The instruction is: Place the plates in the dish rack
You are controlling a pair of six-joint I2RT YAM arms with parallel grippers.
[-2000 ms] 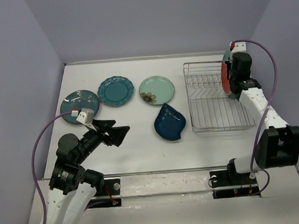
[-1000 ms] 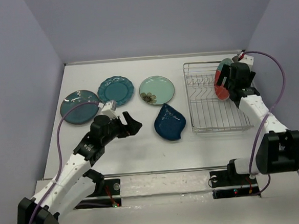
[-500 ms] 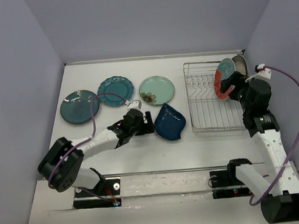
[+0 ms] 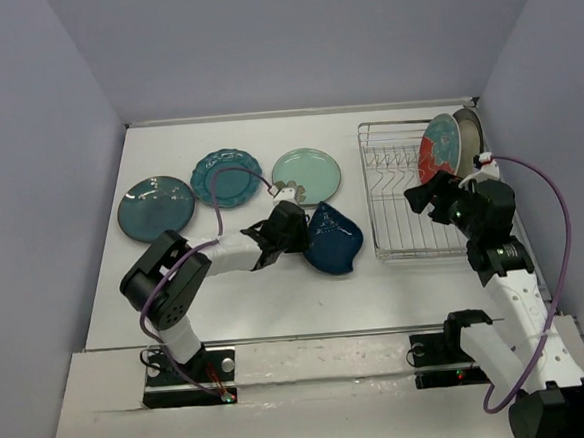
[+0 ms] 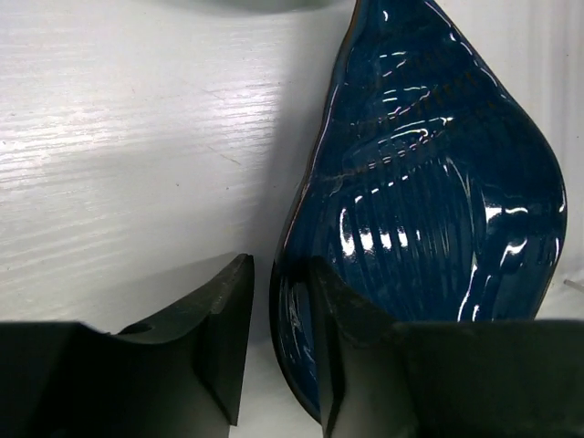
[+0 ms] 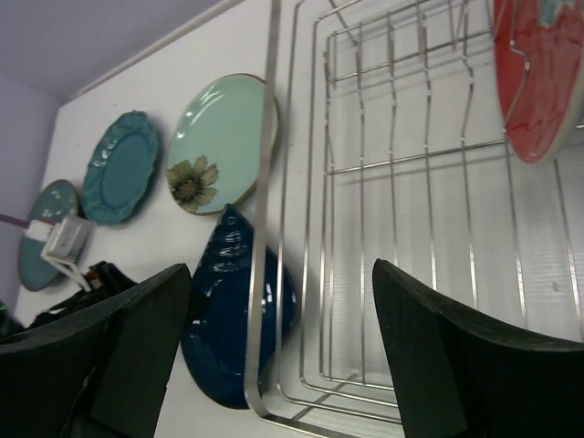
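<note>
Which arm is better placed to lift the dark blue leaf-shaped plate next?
Left. The left gripper sits at the edge of the dark blue leaf-shaped plate, a finger on either side of the rim. The right gripper hangs open over the silver wire dish rack, away from that plate.

**Dish rack** point(image 4: 397, 222): red plate point(image 4: 436, 156) and grey-beige plate point(image 4: 468, 128) are standing on edge at its far right end, taking up those slots. The prong rows to their left are lying open from above. Right gripper point(image 4: 421, 200), fingers spread wide, is hanging above them.

**Dark blue plate** point(image 4: 336, 241): left gripper point(image 5: 278, 274) is straddling its left rim. Only a narrow gap is separating its right edge from the rack. Pale mint plate point(image 4: 306, 175) is crowding its far tip.
</note>
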